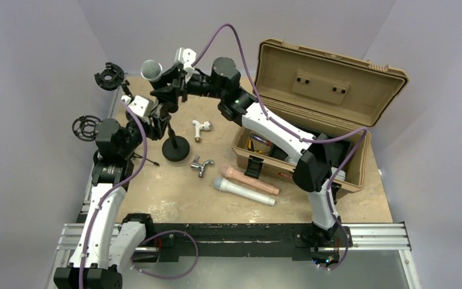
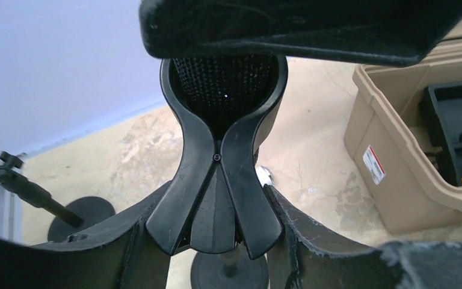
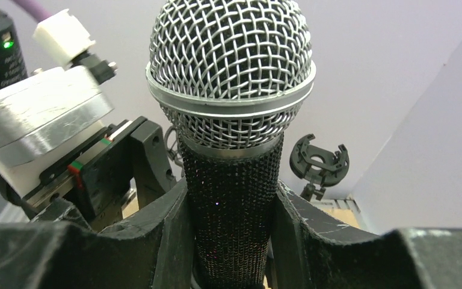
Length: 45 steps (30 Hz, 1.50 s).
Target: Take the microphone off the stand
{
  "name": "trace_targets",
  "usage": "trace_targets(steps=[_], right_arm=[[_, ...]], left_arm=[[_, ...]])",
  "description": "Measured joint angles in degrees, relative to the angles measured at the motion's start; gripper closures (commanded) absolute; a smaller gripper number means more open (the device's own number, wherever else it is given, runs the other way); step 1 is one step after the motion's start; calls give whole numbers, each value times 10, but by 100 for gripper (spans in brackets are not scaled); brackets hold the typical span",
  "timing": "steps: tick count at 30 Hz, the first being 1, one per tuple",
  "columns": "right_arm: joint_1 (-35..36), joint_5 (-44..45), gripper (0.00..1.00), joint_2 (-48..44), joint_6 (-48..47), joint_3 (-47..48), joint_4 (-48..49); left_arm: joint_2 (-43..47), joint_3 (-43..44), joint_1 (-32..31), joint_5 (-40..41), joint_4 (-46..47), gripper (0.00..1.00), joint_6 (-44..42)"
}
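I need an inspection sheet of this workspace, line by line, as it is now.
Surface: tan table, scuffed.
Job's things: mic sits in clip on stand.
Clutter: pink mic, white mic, white fitting, metal fitting, open case, spare mounts at left.
Grippers: right gripper shut on mic; left gripper shut on clip.
Cables: purple cables along both arms.
Surroundings: pale walls.

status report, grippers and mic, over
Right gripper shut on microphone. Left gripper shut on stand clip. Microphone seated in clip, not yet out. Nothing blocking the lift.
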<state>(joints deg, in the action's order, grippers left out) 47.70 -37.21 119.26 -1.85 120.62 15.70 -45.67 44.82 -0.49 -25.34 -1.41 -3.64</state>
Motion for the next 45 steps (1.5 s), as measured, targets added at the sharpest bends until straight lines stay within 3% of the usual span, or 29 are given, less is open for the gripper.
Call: trace_targets(steps=[2, 3, 5, 7, 12, 15, 19, 30, 45], right_arm=[[1, 0, 100, -16, -21, -34, 10], [1, 0, 100, -23, -29, -47, 14], [1, 0, 100, -28, -39, -61, 19], [2, 0, 100, -28, -44, -69, 25], [3, 2, 100, -28, -49, -81, 33], [3, 5, 100, -28, -52, -83, 38], [0, 9, 100, -28, -59, -87, 46], [-5, 17, 100, -28, -61, -91, 49], [1, 16, 100, -28, -61, -91, 49]], left_arm=[[-4, 0, 0, -7, -12, 100, -1], [-7, 0, 0, -11, -15, 93, 0], [-11, 0, 0, -15, -19, 70, 0], [-13, 0, -1, -13, -26, 59, 2], [-14, 0, -3, -1, -38, 41, 2], [-14, -2, -3, 12, -38, 36, 10], [-9, -8, -3, 27, -38, 16, 16], [10, -28, -3, 26, 9, 13, 21], [-36, -28, 26, -27, 61, 24, 54]])
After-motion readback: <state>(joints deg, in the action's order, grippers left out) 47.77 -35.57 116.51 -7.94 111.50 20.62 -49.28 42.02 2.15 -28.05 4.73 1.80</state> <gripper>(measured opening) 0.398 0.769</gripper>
